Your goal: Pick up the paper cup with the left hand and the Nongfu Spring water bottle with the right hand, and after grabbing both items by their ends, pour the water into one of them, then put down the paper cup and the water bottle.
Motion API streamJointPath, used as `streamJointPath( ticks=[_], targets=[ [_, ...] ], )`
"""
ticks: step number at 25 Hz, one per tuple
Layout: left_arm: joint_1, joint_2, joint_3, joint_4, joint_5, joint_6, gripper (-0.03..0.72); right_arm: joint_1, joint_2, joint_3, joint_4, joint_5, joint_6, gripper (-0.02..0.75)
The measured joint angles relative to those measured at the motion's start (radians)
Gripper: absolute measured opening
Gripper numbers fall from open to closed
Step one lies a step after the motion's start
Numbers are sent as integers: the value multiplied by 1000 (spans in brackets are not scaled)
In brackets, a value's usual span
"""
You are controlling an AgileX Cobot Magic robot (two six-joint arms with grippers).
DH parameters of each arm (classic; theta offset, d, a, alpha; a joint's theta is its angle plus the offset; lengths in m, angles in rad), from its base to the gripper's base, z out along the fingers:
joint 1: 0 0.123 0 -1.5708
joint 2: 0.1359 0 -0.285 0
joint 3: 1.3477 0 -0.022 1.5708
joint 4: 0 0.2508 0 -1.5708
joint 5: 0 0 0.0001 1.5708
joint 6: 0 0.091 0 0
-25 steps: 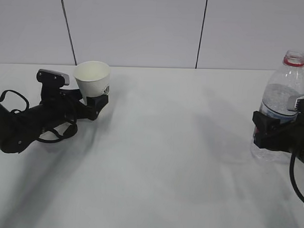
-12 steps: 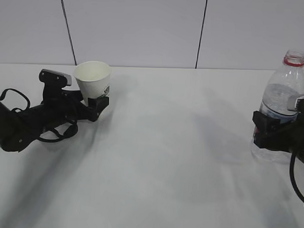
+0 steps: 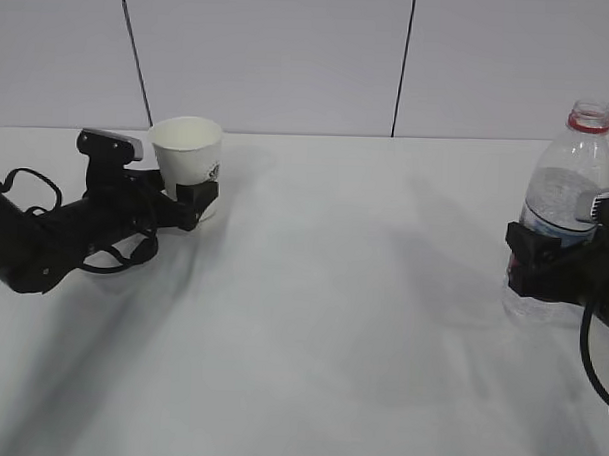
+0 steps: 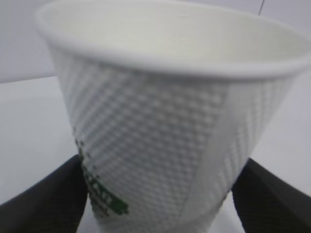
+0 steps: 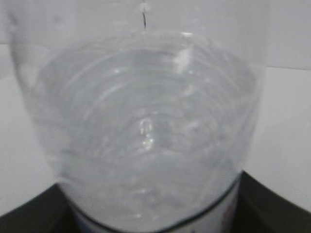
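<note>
Now paper cup (image 3: 187,152) sits upright btwn left end effector (image 3: 196,192) fingers.

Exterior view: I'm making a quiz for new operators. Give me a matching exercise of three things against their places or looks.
Things:
1. paper cup
2. Nongfu Spring water bottle
3. table

Descriptions:
A. clear, red neck ring, uncapped, far right
B. white, broad, bears both containers
C. white, upright, between the left pincer's fingers

Pairs: 1-C, 2-A, 3-B
</note>
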Motion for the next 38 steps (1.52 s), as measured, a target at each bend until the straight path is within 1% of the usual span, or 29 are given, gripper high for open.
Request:
streamJointPath(
  ticks=[10, 26, 29, 35, 38],
  targets=[
    [0, 67, -29, 0, -11, 0, 685, 0, 0, 0, 0, 0, 0, 474],
    [0, 69, -39, -23, -49, 0, 681, 0, 0, 0, 0, 0, 0, 474],
    [0, 69, -39, -27, -62, 0, 670, 0, 0, 0, 0, 0, 0, 474],
    [0, 69, -39, -29, -62, 0, 605, 0, 0, 0, 0, 0, 0, 474],
    [0, 69, -39, -29, -62, 0, 596, 0, 0, 0, 0, 0, 0, 474]
  ],
)
